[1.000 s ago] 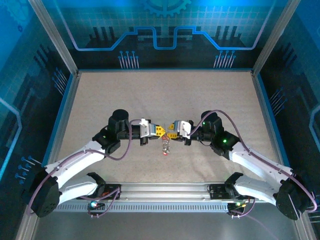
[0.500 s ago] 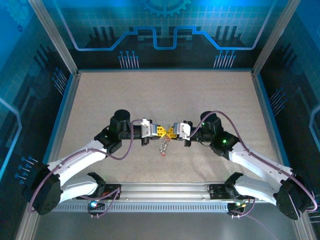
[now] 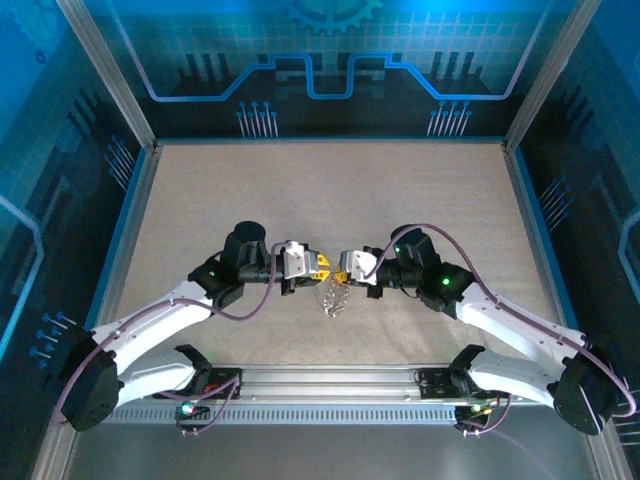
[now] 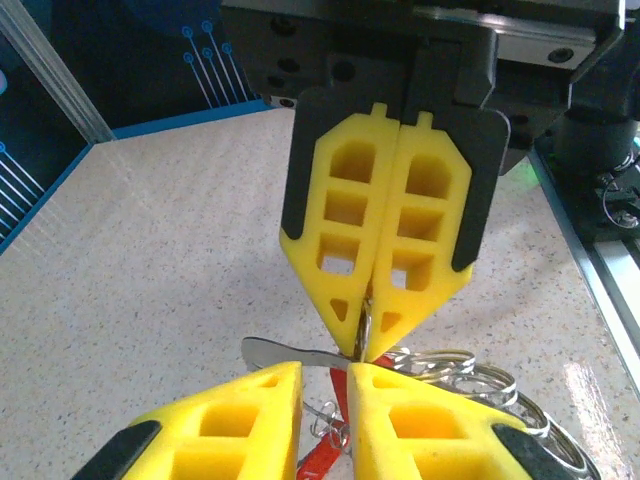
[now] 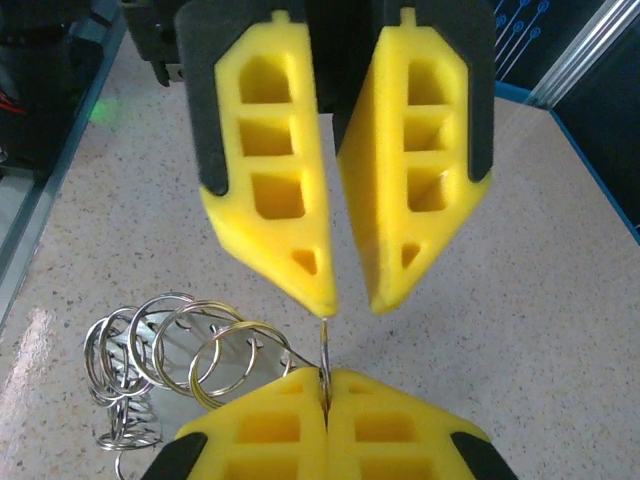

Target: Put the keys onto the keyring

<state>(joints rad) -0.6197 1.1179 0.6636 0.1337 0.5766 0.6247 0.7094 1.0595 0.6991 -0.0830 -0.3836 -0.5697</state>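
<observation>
Hanging over the worktop [image 3: 330,190] in the top view, the keyring [image 3: 335,297] shows as a small silvery bunch midway between the left and right edges and nearer the near edge than the far one. Just above it the left claw [image 3: 326,267] and the right claw [image 3: 340,272] meet tip to tip, both arms reaching in from their own sides. In the left wrist view the left claw [image 4: 325,372] fills the bottom, its yellow fingers [image 4: 420,425] parted by a narrow gap. Facing it from above, the right claw [image 4: 363,340] is pressed together on a thin wire loop. Behind the tips lie the linked silver rings of the keyring [image 4: 470,385], and with them the keys [image 4: 318,462]: one red head low in the gap and a flat silver blade jutting left. How many keys there are I cannot tell. In the right wrist view the right claw [image 5: 326,385] sits at the bottom, closed tight on one upright loop of the keyring [image 5: 200,355], whose other rings trail off to the left above the speckled surface. The left claw [image 5: 350,298] points down from above, slightly apart, with nothing between its tips and the pinched wire just below its left fingertip.
</observation>
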